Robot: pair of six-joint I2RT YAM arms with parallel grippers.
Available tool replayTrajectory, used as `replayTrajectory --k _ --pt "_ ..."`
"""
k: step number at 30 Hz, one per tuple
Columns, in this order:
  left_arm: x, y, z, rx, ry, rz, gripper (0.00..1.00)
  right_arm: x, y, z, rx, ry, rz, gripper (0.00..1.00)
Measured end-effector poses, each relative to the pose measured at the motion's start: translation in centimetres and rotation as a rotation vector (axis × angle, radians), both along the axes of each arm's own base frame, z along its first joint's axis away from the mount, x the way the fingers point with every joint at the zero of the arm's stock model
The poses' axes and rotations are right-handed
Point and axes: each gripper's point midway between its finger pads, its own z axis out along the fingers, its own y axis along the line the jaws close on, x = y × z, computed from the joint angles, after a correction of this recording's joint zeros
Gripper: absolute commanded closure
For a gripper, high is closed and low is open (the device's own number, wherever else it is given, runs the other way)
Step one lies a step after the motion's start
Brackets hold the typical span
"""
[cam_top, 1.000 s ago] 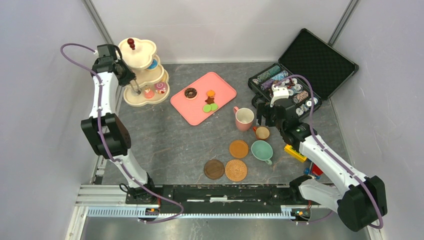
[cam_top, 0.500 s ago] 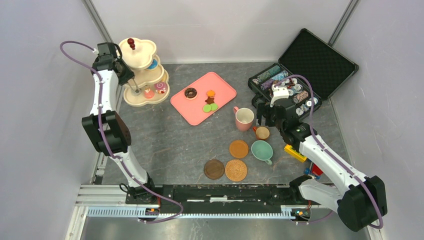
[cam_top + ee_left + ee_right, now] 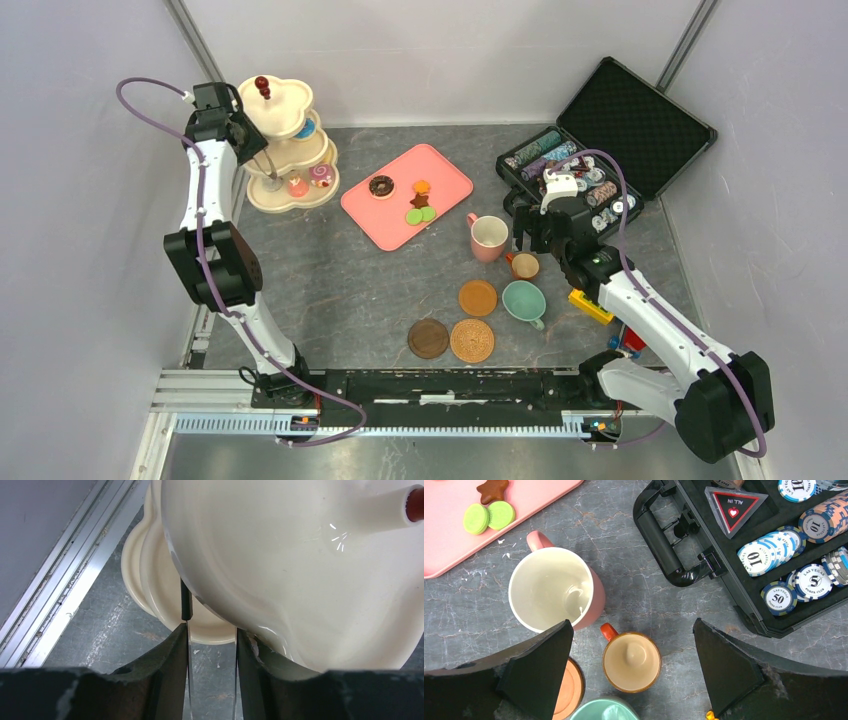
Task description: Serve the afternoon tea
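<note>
The cream three-tier stand (image 3: 290,195) with its red knob (image 3: 262,86) stands at the back left; its top tier (image 3: 300,570) fills the left wrist view. Pastries (image 3: 321,175) lie on its bottom tier. My left gripper (image 3: 250,150) hangs beside the stand, partly open around thin metal tongs (image 3: 186,600) whose blades lie along its fingers. More pastries (image 3: 381,186) sit on the pink tray (image 3: 445,180). My right gripper (image 3: 632,621) stands open above the brown cup (image 3: 631,661), between the pink cup (image 3: 551,595) and teal cup (image 3: 523,300). Three coasters (image 3: 477,297) lie nearby.
An open black case of poker chips (image 3: 600,150) sits at the back right, its handle (image 3: 664,545) close to the right gripper. A yellow block (image 3: 590,306) lies by the right arm. A metal rail (image 3: 65,590) runs along the left wall.
My left gripper has drawn back and up a little from the stand's bottom tier, the tongs' blades spreading slightly. The right arm and the cups have not moved.
</note>
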Motion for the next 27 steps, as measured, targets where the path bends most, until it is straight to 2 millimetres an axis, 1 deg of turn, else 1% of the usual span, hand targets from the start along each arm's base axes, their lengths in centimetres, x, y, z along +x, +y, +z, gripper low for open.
replayTrajectory --k 3,10,13,15,19,22,25,27 --pt "0.0 0.0 0.0 0.0 0.0 0.0 0.5 0.0 0.0 0.0 0.001 0.0 -0.001 0.02" --pt "-0.1 0.2 -0.1 0.001 0.005 0.007 0.5 0.0 0.1 0.0 0.004 0.001 0.003 0.02" --pt "-0.5 0.2 -0.6 0.001 0.017 0.009 0.49 0.0 0.1 0.0 0.005 0.0 0.003 0.02" --pt "-1.1 0.1 -1.1 -0.003 0.035 0.01 0.49 -0.1 0.1 0.1 0.006 -0.002 0.003 0.02" --pt "-3.4 -0.5 -1.9 -0.01 0.066 0.011 0.49 -0.1 0.1 0.5 0.012 -0.015 0.003 0.02" --pt "-5.3 -0.9 -1.5 -0.006 0.064 0.015 0.48 -0.2 0.1 0.7 0.016 -0.02 0.006 0.02" --pt "-7.0 -1.2 -0.5 0.002 0.043 0.018 0.47 -0.2 0.2 0.8 0.019 -0.02 0.01 0.02" --pt "-7.8 -1.5 0.2 0.004 0.026 0.017 0.48 -0.2 0.2 0.8 0.022 -0.022 0.013 0.02"
